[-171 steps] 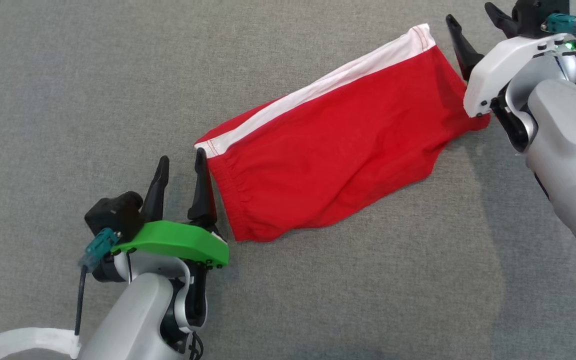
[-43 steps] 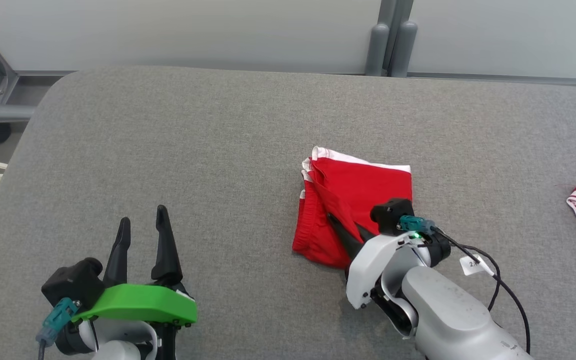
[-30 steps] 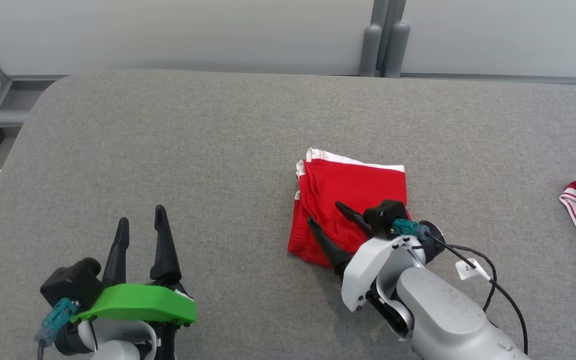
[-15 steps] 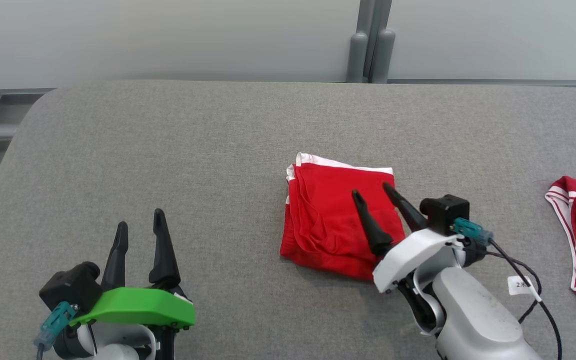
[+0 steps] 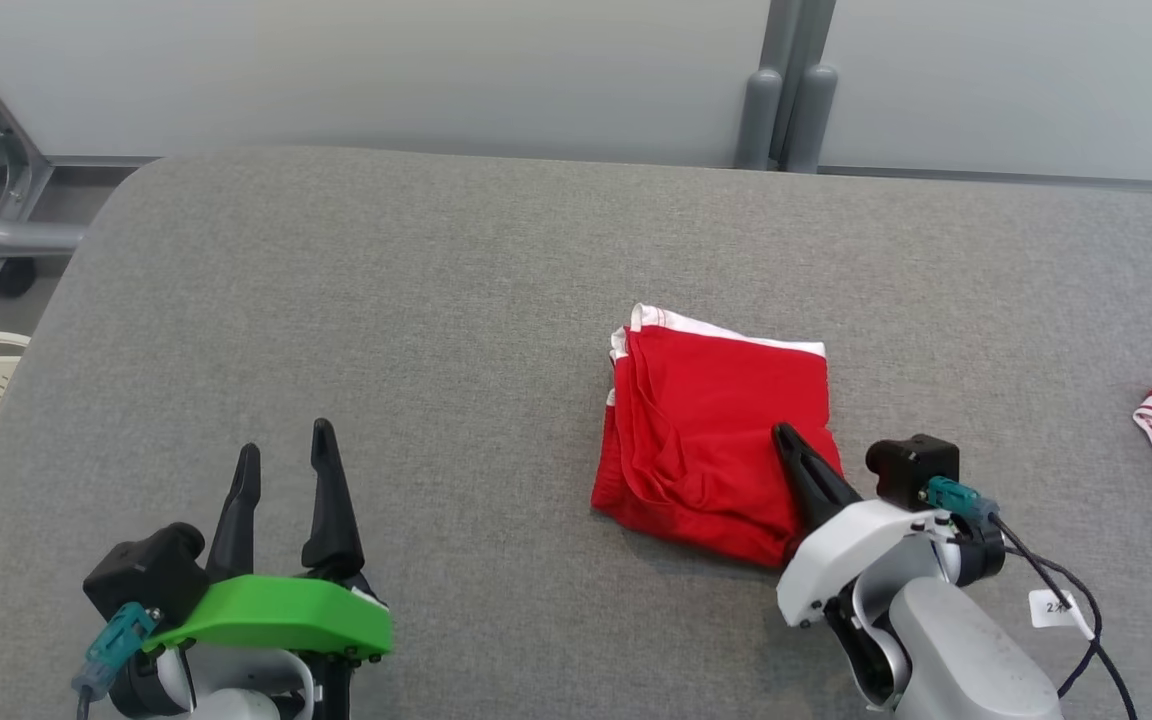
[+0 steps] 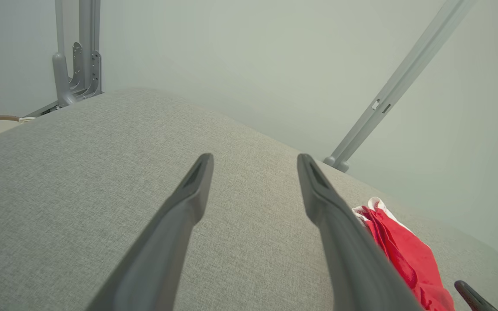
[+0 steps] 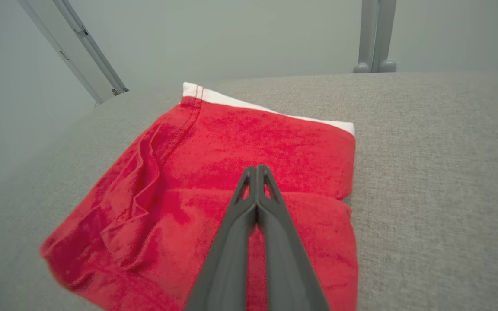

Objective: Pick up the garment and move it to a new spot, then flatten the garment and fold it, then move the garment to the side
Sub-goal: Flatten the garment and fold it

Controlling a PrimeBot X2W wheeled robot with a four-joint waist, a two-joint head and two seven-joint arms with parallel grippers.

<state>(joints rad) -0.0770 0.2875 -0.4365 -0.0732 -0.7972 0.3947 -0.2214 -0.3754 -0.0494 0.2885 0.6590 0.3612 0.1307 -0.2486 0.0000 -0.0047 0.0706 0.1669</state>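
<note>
Right claw (image 5: 786, 435) just snapped shut, pinching nothing, at the folded garment's (image 5: 716, 420) 5 o'clock corner, left claw (image 5: 283, 440) parked wide open, so I'd guess the sideways move is next.

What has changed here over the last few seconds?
The red garment, stretched out long between both grippers seconds ago, now lies folded in a compact square. The right gripper, open over it half a second ago, has shut its fingers over its near right part. The left gripper stays open, apart from the garment.
</note>
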